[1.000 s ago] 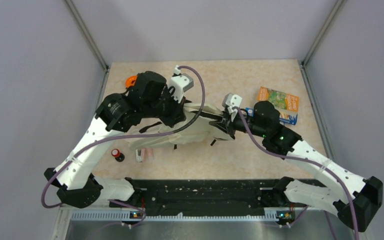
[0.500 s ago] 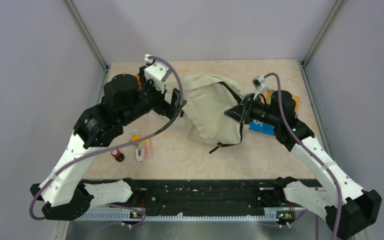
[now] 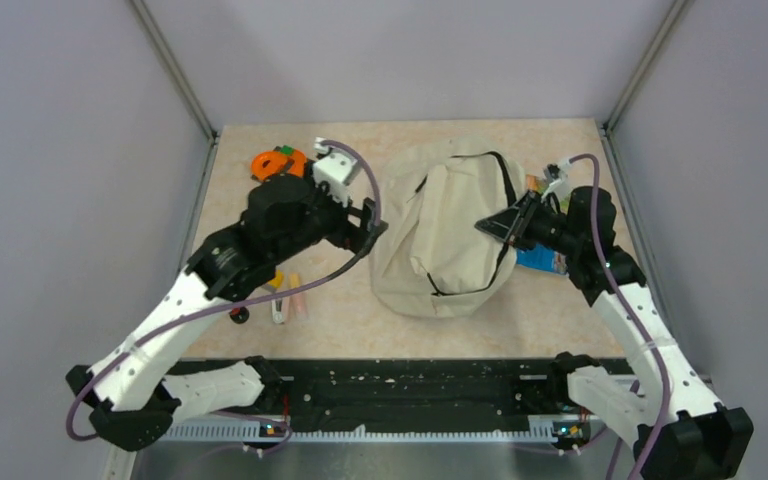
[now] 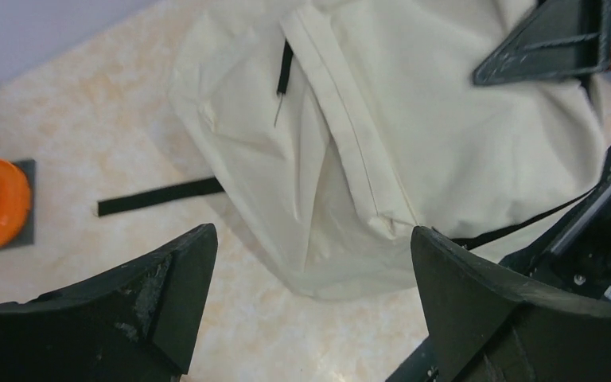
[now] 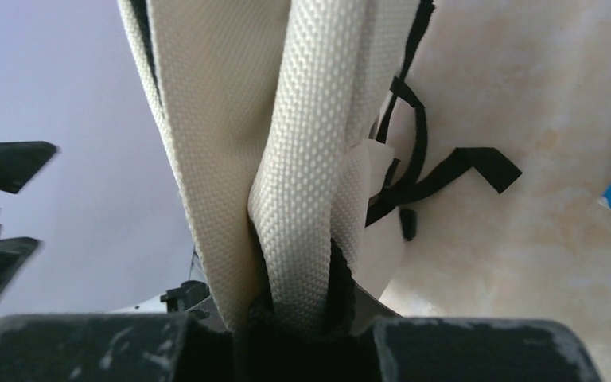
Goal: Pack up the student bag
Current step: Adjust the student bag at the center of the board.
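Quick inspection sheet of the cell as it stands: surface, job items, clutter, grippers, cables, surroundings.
Surface: beige speckled tabletop, no spills seen.
Job's things: student bag held up over mid-table, black straps trailing.
Clutter: orange item at the far left; pens near the left arm; blue booklet partly under the right arm.
Grippers: left gripper open, empty, beside the bag; right gripper shut on the bag's cream fabric.
Cables: purple cable loops over the left wrist, another over the right; no snag seen.
Surroundings: plain walls, metal frame posts.
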Controlling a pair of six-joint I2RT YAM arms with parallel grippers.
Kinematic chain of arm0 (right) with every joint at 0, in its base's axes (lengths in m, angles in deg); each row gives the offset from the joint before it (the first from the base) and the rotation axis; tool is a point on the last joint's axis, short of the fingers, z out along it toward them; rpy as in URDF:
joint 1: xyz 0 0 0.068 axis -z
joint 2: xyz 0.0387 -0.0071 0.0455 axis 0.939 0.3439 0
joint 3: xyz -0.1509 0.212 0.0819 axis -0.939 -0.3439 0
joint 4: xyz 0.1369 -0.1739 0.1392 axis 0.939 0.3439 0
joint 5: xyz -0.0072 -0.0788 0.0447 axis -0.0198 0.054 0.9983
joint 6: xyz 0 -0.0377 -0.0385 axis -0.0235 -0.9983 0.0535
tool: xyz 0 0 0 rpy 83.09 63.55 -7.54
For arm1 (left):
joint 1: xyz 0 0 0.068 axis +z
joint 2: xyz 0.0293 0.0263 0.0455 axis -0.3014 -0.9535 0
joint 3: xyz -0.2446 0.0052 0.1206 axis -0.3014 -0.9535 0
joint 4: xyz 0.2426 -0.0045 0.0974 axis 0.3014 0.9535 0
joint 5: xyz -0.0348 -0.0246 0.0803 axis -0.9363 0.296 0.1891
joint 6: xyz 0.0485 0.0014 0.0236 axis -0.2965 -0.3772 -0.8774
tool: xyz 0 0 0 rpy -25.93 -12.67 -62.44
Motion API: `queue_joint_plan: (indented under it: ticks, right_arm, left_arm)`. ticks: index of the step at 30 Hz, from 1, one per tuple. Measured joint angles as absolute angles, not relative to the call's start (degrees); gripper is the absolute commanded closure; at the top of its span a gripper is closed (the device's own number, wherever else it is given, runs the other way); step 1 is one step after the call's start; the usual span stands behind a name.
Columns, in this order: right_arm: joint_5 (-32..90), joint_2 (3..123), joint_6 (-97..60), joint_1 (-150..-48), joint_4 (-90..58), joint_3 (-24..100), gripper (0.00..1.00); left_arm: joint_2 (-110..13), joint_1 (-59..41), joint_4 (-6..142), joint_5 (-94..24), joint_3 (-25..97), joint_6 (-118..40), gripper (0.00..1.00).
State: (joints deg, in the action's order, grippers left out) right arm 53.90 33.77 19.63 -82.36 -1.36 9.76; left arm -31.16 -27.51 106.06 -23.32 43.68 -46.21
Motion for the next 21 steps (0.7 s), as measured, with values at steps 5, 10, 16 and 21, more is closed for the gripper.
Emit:
queue_joint_plan:
  ticks: [5, 10, 16, 21]
  right_arm:
    - [51.38, 33.42, 15.98, -81.99, 3.56, 7.42, 1.0]
    - [47.78, 31.98, 13.25, -82.03, 8.65, -0.1, 1.0]
    - [43.54, 36.85, 11.09, -85.96, 8.32, -4.06, 1.0]
    - [40.04, 45.13, 8.86, -91.06, 4.34, -3.88, 1.0]
  left_arm:
    - [-36.03, -27.51, 107.17, -25.01, 37.59, -44.59, 0.03]
    - [-34.66, -27.51, 107.07, -25.36, 35.42, -44.35, 0.03]
    - [-33.5, -27.49, 105.73, -25.79, 34.53, -44.22, 0.03]
    - [-34.98, -27.41, 105.49, -27.24, 33.39, -43.76, 0.03]
